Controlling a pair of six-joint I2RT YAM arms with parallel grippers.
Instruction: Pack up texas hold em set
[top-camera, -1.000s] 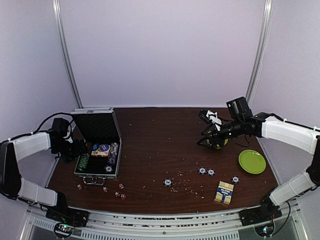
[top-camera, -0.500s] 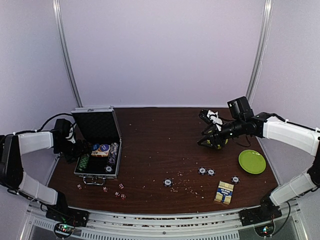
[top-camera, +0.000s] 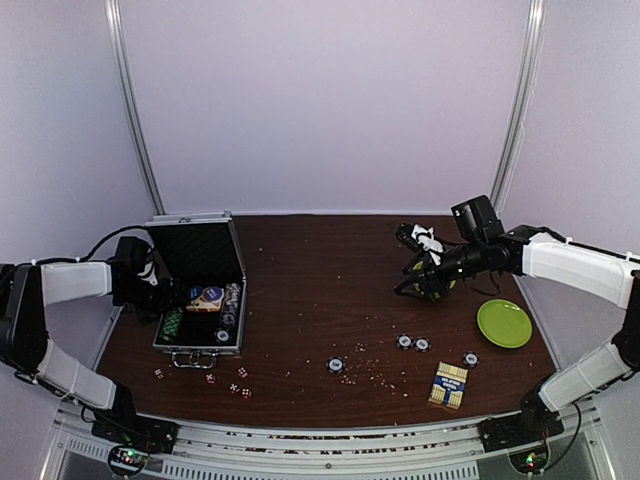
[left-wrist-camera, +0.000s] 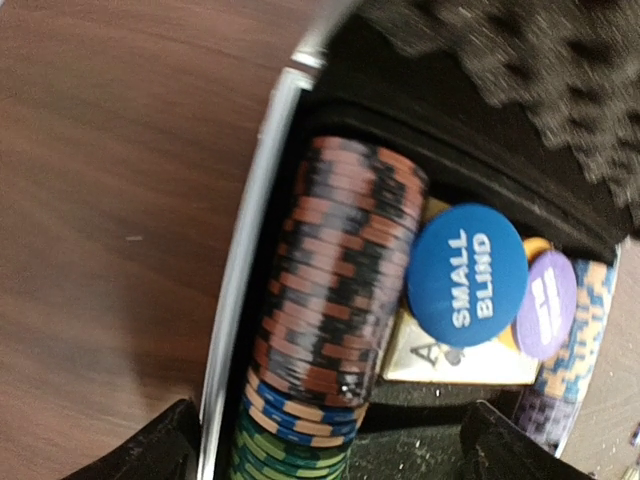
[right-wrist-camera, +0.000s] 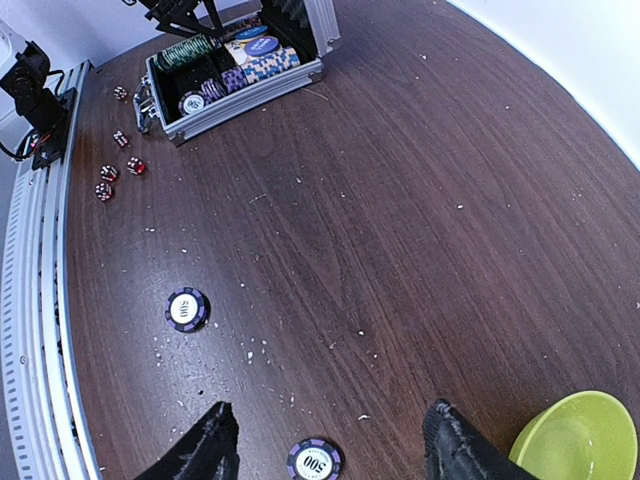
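The silver case (top-camera: 168, 343) stands open at the table's left, lid (top-camera: 195, 250) up. In the left wrist view it holds a row of striped chips (left-wrist-camera: 340, 280), a blue "SMALL BLIND" button (left-wrist-camera: 467, 275) and a purple button (left-wrist-camera: 545, 305). My left gripper (top-camera: 158, 292) (left-wrist-camera: 325, 450) is open, one finger outside the case's left wall (left-wrist-camera: 250, 260), the other inside past the chip row. My right gripper (top-camera: 412, 283) (right-wrist-camera: 330, 450) hangs open and empty near the lime-green bowl (top-camera: 443, 286). Loose chips (top-camera: 336, 365) (right-wrist-camera: 186, 309), red dice (top-camera: 241, 372) and the yellow-blue card box (top-camera: 449, 384) lie on the table.
A flat lime-green plate (top-camera: 504, 323) lies at the right. More chips (top-camera: 413, 344) (top-camera: 470, 358) sit in front of the bowl (right-wrist-camera: 575, 445); one purple 500 chip (right-wrist-camera: 314, 462) lies on the table under my right gripper. Crumbs dot the wood. The case's metal handle (top-camera: 186, 362) faces the front edge.
My left gripper has slid right, in over the case's left wall, and the case has shifted slightly right. The right arm has hardly moved.
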